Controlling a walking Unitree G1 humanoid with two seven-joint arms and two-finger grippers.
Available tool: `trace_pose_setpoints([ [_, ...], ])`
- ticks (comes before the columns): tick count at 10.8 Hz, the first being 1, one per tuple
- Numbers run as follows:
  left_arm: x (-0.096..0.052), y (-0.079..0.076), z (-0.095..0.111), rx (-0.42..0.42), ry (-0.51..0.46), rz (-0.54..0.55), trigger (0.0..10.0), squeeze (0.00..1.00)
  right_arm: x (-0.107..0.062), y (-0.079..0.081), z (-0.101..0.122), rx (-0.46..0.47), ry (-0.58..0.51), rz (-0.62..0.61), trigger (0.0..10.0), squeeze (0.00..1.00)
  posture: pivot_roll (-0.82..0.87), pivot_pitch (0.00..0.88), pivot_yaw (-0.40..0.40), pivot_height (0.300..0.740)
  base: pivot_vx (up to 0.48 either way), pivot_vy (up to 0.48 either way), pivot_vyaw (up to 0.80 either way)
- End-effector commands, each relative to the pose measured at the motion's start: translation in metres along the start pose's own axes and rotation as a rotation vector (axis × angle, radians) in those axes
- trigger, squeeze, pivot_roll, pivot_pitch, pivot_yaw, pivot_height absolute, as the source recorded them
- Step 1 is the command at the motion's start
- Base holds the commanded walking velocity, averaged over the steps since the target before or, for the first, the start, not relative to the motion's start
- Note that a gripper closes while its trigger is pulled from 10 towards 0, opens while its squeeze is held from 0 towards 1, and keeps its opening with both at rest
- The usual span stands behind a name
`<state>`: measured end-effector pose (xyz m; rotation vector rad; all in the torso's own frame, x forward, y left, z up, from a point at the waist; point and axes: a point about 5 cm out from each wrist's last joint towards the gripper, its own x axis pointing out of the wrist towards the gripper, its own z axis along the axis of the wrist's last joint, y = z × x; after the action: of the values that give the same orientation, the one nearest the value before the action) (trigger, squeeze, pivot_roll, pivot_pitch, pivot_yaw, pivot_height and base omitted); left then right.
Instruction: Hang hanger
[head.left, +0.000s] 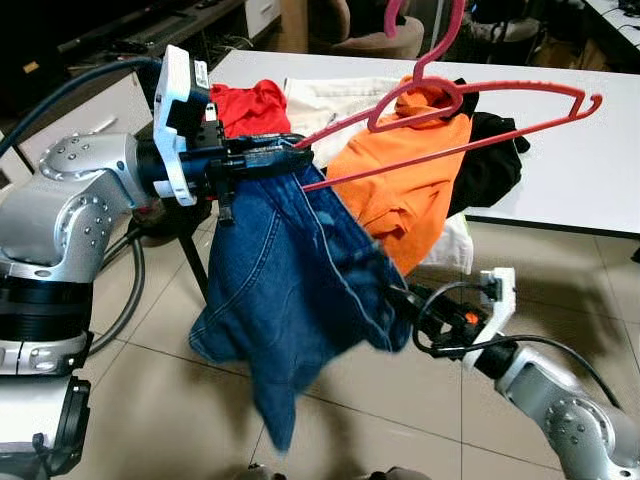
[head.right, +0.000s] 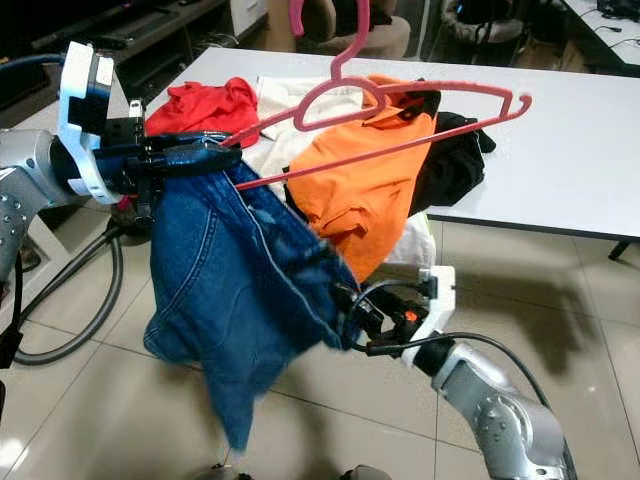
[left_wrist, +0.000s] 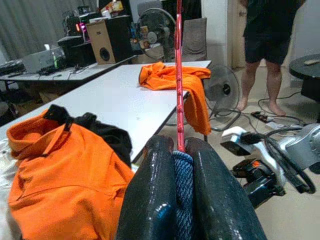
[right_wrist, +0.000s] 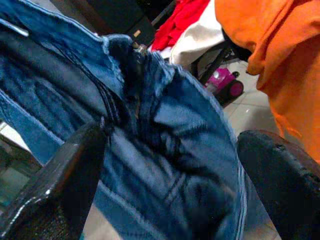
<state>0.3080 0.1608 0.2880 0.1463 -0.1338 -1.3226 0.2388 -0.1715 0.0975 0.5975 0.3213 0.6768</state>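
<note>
Left gripper (head.left: 262, 157): you see it raised in front of the table edge, its two black fingers (left_wrist: 150, 200) pressed together on a fold of blue denim and one end of the pink hanger — both are pinched in the same grip.
Pink hanger (head.left: 470, 110): it juts out from your left gripper over the table, tilted, hook up and away from the robot, its far end above the black cloth.
Jeans (head.left: 290, 290): they hang from your left gripper in a loose blue drape toward the tiled floor (head.left: 150, 400), with the far side reaching the right gripper.
Right gripper (head.left: 400, 305): you have it low, near the floor side of the table, fingers (right_wrist: 60, 175) spread wide with denim bunched between them — not clamped on it.
Table (head.left: 590, 170): white, carrying an orange shirt (head.left: 410, 190) that spills over the near edge, a red garment (head.left: 250, 105), a pale cloth (head.left: 330, 100) and a black garment (head.left: 490, 160).
Background: in the left wrist view you see a second orange cloth (left_wrist: 172, 77) farther along the same white table, a fan (left_wrist: 222, 92), and a person's bare legs (left_wrist: 257, 85) standing beyond.
</note>
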Motion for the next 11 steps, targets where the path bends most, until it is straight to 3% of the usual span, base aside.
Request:
trace_pose_setpoints([
  [1,-0.003,0.0,0.016,0.042,-0.028,0.011,0.0,0.0,-0.004,-0.009,-0.001,-0.024,0.037,-0.063,10.0,1.0,-0.14,0.0,0.054,0.74,0.0,0.0,0.0],
  [3,-0.004,0.001,0.018,0.042,-0.033,0.018,0.0,0.0,-0.009,-0.018,-0.009,-0.009,0.088,-0.133,10.0,1.0,-0.14,0.0,0.055,0.74,0.0,0.0,0.0],
  [5,-0.004,0.0,0.023,0.037,-0.047,0.002,0.0,0.0,-0.013,-0.028,-0.009,0.02,0.062,-0.184,10.0,0.0,-0.14,0.0,0.056,0.74,0.0,0.0,0.0],
  [7,-0.003,-0.002,0.024,0.033,-0.045,-0.008,0.0,0.0,-0.014,-0.021,-0.007,0.069,0.056,-0.11,10.0,0.0,-0.14,0.0,0.055,0.74,0.0,0.0,0.0],
  [10,0.0,-0.004,0.028,0.029,-0.058,-0.032,0.0,0.0,-0.025,-0.024,-0.03,0.091,0.227,-0.078,10.0,0.0,-0.15,0.0,0.062,0.74,0.0,0.0,0.0],
  [11,0.001,-0.005,0.031,0.028,-0.064,-0.045,0.0,0.0,-0.026,-0.026,-0.032,0.102,0.233,-0.079,10.0,0.0,-0.15,0.0,0.065,0.74,0.0,0.0,0.0],
])
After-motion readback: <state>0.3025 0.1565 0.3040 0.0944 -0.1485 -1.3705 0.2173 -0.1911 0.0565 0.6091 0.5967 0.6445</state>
